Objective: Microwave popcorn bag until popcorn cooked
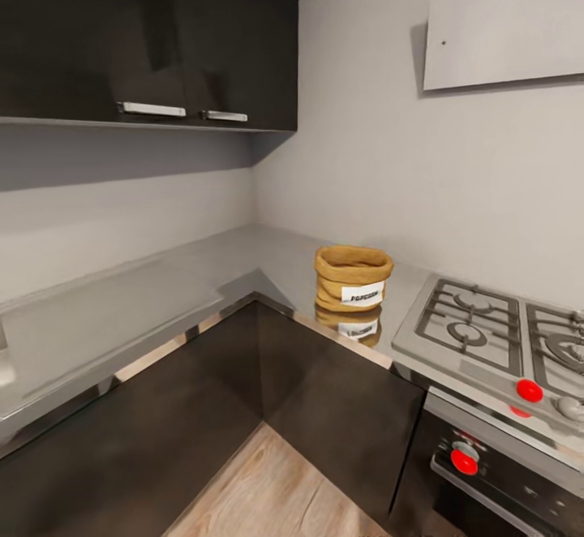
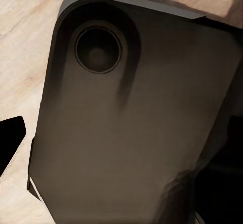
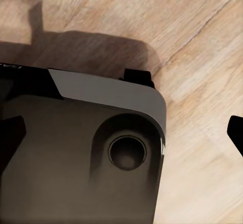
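Both claws hung low over the robot's own dark base [image 2: 126, 133], well apart from the popcorn bag [image 1: 352, 277]. At the left gripper [image 2: 121, 148] one black fingertip [image 2: 11, 138] showed at the frame's edge and another dark mass sat at the opposite edge, so the fingers seemed spread, though I cannot tell for sure. At the right gripper [image 3: 121, 138] two black fingertips [image 3: 236, 133] stood at opposite edges of the picture with the base and the wooden floor [image 3: 202, 57] between them, spread wide and pinching nothing.

From the head camera, the popcorn bag stood upright on the countertop [image 1: 122, 310], near the counter's front edge and just beside the gas hob [image 1: 495, 334], apart from it. Its rim was rolled down and its white label faced outward. A faint reflection of the bag lay on the glossy grey surface below it.

That countertop ran in an L around the room's corner behind the bag, above dark glossy cabinet fronts [image 1: 243, 407]. Red knobs [image 1: 529, 390] sat along the hob's front and on the oven [image 1: 503, 472] under it. Dark wall cabinets [image 1: 154, 34] with pale handles hung high above the counter, and a pale hood [image 1: 503, 22] hung above the hob. Walls were plain grey.
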You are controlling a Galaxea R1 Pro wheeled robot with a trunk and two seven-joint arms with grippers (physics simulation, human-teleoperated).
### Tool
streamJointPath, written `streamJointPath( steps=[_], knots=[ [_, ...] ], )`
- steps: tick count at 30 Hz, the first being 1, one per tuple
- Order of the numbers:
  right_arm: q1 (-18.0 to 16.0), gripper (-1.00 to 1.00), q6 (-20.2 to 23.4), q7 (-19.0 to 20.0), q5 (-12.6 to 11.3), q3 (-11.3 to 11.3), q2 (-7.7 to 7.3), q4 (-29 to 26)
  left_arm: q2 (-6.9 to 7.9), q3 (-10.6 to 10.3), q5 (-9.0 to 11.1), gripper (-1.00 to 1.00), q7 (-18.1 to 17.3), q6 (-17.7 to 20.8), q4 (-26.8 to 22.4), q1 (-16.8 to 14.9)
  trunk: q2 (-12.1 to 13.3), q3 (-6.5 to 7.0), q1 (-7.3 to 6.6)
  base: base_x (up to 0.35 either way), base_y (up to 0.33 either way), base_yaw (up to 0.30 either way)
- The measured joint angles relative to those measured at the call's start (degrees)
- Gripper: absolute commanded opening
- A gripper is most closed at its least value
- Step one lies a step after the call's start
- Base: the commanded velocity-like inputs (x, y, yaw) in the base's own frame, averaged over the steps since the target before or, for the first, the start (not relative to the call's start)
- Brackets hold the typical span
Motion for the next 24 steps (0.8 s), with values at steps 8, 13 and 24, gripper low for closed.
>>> streamJointPath(
  steps=[8,13,24],
  knots=[
    [0.01,1.0,0.0,0.0,0.0,-0.02,0.0,0.0,0.0,0.06,0.03,1.0,0.0,-0.25,-0.01,0.0,0.0,0.0,0.01,0.005,0.003,-0.246],
    [0.02,1.0,0.0,-0.03,-0.07,-0.07,-0.06,0.0,-0.05,0.12,0.1,1.0,0.02,-0.32,-0.02,0.0,0.0,0.0,0.01,0.0,0.0,-0.247],
    [-0.01,1.0,0.0,-0.04,-0.19,-0.17,-0.08,0.0,-0.17,0.2,0.28,1.0,0.36,-0.4,0.07,0.0,0.0,0.01,0.01,0.0,0.0,-0.247]
  ],
)
